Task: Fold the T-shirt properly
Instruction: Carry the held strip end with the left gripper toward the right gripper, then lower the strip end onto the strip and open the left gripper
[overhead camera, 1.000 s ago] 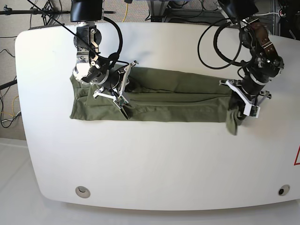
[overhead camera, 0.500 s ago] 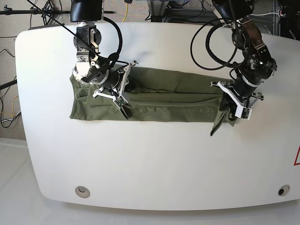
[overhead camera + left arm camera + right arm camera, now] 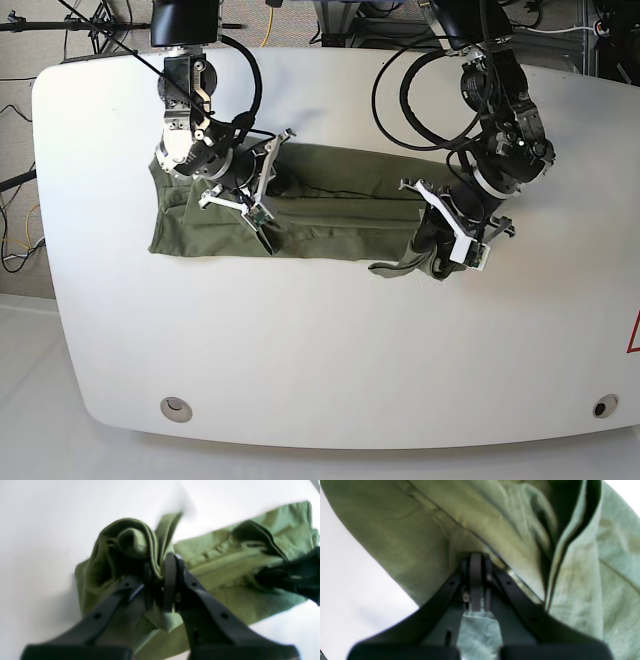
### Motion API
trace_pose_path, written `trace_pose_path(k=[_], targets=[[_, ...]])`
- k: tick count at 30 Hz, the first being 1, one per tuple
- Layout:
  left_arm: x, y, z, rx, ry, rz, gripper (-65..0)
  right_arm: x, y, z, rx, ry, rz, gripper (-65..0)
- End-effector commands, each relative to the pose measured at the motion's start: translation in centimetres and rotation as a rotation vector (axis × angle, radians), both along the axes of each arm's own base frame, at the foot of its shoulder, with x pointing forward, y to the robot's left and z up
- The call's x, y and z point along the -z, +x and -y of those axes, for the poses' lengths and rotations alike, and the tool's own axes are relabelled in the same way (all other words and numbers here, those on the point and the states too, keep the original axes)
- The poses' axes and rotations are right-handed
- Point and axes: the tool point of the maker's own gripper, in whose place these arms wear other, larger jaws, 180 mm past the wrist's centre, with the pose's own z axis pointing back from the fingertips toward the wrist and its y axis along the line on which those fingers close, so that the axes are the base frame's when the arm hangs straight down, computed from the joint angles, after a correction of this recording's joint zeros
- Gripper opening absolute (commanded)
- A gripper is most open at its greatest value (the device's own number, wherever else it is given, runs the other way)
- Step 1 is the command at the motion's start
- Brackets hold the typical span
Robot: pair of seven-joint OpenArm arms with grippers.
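The olive-green T-shirt (image 3: 330, 205) lies as a long narrow strip across the white table (image 3: 320, 350). My left gripper (image 3: 437, 248) is at the strip's right end, shut on a bunched fold of it that hangs above the table. The left wrist view shows the black fingers (image 3: 172, 580) pinching gathered T-shirt (image 3: 225, 562) cloth, left gripper (image 3: 162, 580) closed. My right gripper (image 3: 263, 228) sits on the strip's left part near the front edge. In the right wrist view the right gripper (image 3: 476, 580) is closed with T-shirt (image 3: 395, 530) cloth gathered around its tips.
Two round holes (image 3: 177, 407) (image 3: 603, 406) sit near the table's front edge. Black cables (image 3: 430, 100) loop behind the left arm at the table's back. The right arm (image 3: 295, 577) shows as a dark shape at the far end of the shirt.
My left gripper has moved left along the strip, carrying the shirt's right end with it, so the strip is shorter. The right arm has stayed in place.
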Motion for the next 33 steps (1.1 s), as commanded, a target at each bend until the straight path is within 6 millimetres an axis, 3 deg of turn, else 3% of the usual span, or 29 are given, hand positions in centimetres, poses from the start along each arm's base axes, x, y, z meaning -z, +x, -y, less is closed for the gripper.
trace_pose_path(k=[1,10,22,33], targets=[[-1.4,0.7,1.1,0.021,-0.048,0.057,-62.9,-0.9,0.7,0.0,-0.006,0.003,0.032,-64.4],[0.0,0.5,3.0,0.062,-0.103,0.023,-63.5,-0.5,0.4,0.1,-0.007,-0.006,0.018,-64.4],[-0.2,0.0,6.9,0.171,-0.144,0.026,-63.3,-0.4,0.2,0.3,-0.005,-0.015,0.007,-64.4],[-0.1,-0.2,8.1,0.196,-0.161,0.034,-63.4,0.2,-0.2,0.8,0.001,-0.035,-0.012,-64.3]])
